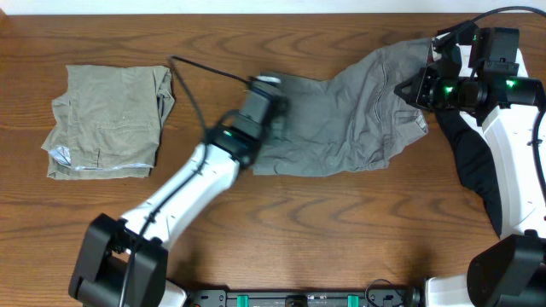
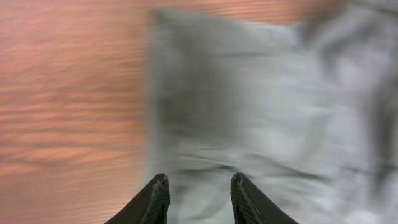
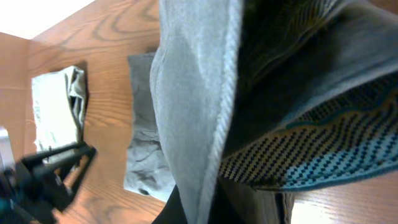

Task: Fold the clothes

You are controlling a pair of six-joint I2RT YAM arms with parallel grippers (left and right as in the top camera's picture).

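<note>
Two arms share the wooden table (image 1: 341,230), and across its far middle we see the grey shorts (image 1: 341,119) spread out and creased. Their left part lies flat, while their right end rises toward the far right corner. The khaki shorts (image 1: 107,124) sit folded at the far left, well apart from the grey pair. A black garment (image 1: 469,162) lies at the right edge, partly under the right arm.

From overhead, the left gripper (image 1: 266,87) is a blur over the left end of the grey shorts, and we cannot read its jaws there. Its own wrist view settles that: the left gripper (image 2: 198,182) is released, its fingers (image 2: 157,193) parted above the grey cloth with nothing pinched between them. The cloth's left edge lies on bare wood just beside them.

The right gripper (image 1: 420,89) is clenched on the raised right end of the grey shorts. Its wrist view shows the fingers on both sides of the pinched cloth, and only that view shows the patterned lining (image 3: 323,143) inside the shorts, with the khaki pair (image 3: 56,112) far off
</note>
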